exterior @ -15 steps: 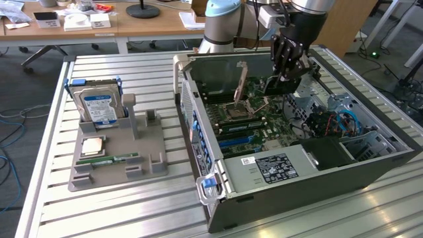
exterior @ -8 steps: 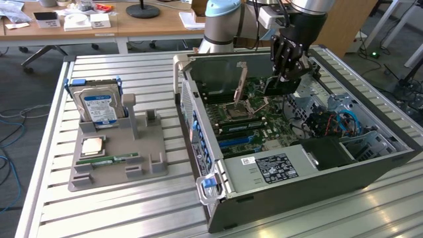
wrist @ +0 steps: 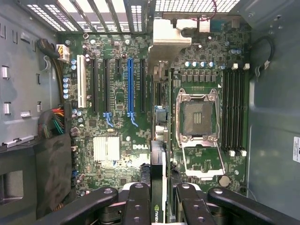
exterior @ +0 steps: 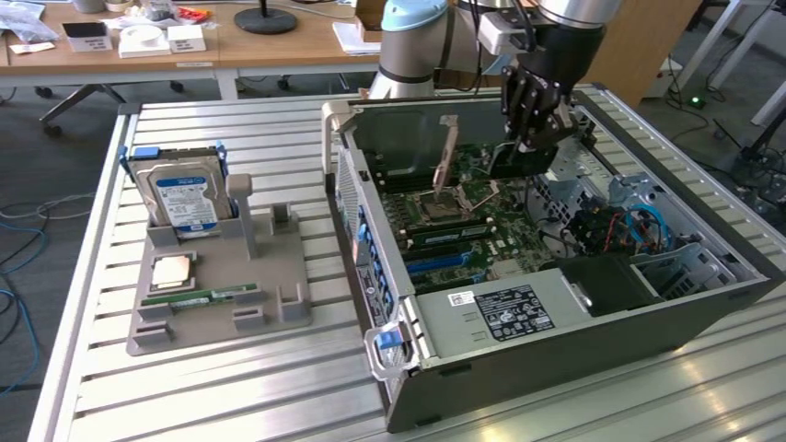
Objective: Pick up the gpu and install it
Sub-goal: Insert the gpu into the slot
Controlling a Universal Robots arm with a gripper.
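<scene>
gripper (wrist: 158, 202) clamping gpu (wrist: 158, 161), open case (exterior: 577, 354) — motherboard (wrist: 117, 154) inside

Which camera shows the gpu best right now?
The exterior view: the gpu shows its broad side, a dark card held in the gripper over the open case. The wrist view sees it edge-on between the fingers, above the motherboard.
</scene>
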